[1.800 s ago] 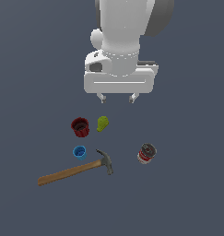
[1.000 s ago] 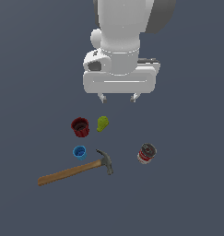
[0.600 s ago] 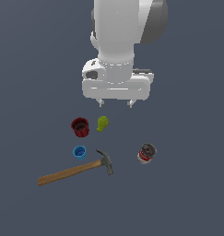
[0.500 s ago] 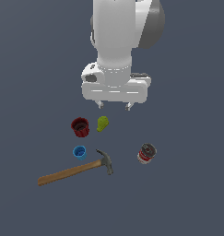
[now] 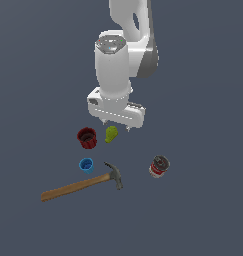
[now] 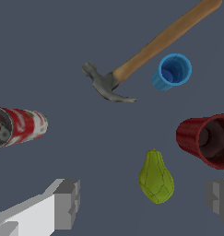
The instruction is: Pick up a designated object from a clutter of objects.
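Pincer (image 5: 116,126) hangs above the dark grey table (image 5: 203,210), fingers (image 6: 65,203) spread wide apart, nothing between them. Small yellow-green pear-shaped fruit (image 5: 111,134) lies on the table just below the pincer, free of both fingers; in the wrist view (image 6: 156,177) it sits in the gap, nearer one finger. Dark red cup (image 5: 86,137) stands just beside the fruit, apart from it. Small blue cup (image 5: 86,165) and wooden-handled hammer with grey metal head (image 5: 83,184) lie farther from the pincer. Red-labelled can (image 5: 159,166) is well apart, off to the other side.
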### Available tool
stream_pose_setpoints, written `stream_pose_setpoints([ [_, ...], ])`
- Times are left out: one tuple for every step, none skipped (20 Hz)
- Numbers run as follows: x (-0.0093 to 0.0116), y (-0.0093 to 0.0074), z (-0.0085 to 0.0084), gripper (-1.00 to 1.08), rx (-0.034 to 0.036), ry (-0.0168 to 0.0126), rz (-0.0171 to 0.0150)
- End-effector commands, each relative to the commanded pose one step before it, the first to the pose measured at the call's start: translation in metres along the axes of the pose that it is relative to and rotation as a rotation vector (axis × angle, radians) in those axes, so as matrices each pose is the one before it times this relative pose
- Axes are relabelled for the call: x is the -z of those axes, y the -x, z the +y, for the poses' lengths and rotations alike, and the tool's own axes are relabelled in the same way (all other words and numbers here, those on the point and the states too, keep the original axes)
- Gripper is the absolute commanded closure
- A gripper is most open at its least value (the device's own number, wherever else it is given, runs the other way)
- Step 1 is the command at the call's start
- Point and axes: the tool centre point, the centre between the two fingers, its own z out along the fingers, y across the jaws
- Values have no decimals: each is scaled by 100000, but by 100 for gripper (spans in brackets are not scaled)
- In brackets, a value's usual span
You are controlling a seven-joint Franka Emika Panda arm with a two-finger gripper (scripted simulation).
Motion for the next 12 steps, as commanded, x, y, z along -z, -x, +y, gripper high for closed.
stream_pose_setpoints([
  [-2314, 887, 1242, -92, -7564, 325, -225],
  [-890, 357, 525, -92, -2984, 149, -92],
  [-873, 364, 539, -92, -2982, 158, -86],
  [-847, 367, 549, -92, -2952, 165, -78],
  [-791, 354, 537, -92, -2811, 165, -68],
  [-733, 339, 521, -92, -2658, 163, -59],
  [-678, 322, 503, -92, -2505, 159, -50],
  [-625, 304, 483, -92, -2354, 155, -42],
  [-574, 286, 461, -92, -2200, 149, -35],
  [-525, 267, 437, -92, -2048, 143, -28],
  [-477, 247, 412, -92, -1895, 135, -22],
  [-432, 227, 385, -92, -1744, 127, -18],
])
